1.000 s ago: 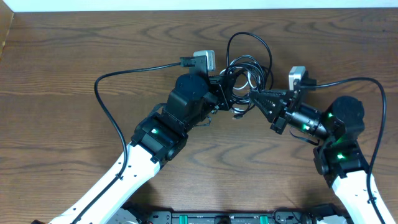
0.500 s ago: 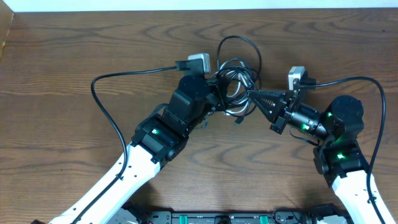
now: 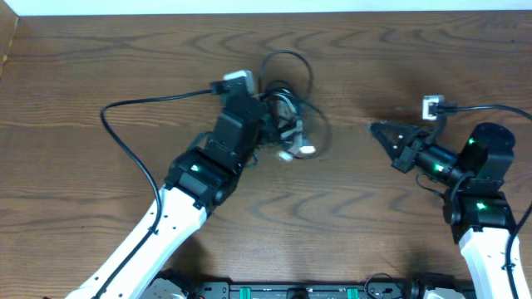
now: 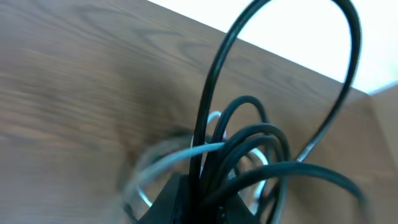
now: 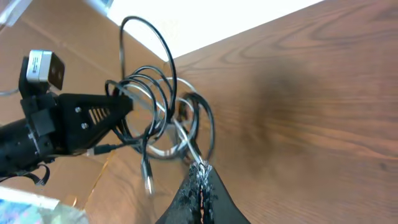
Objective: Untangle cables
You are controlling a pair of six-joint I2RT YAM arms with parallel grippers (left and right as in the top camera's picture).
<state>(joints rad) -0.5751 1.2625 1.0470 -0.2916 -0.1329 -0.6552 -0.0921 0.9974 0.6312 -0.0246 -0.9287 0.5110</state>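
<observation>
The right gripper [image 3: 376, 128] has its fingers pressed together on nothing I can see, its tip pointing left across the bare table [image 3: 91, 58]. Well apart from it that way, the cables [image 3: 284, 105] hang as one knotted bundle pinched in the left gripper [image 3: 268, 115], plainly the nearer arm. Their loops spill toward the far edge, so I reckon the right must reach leftward.

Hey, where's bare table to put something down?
Bare wood: between the tangled black and white cables and the right arm's fingers; the brown wooden table at far left; the near middle between both arms. Crowded where the left arm's fingers grip them.
</observation>
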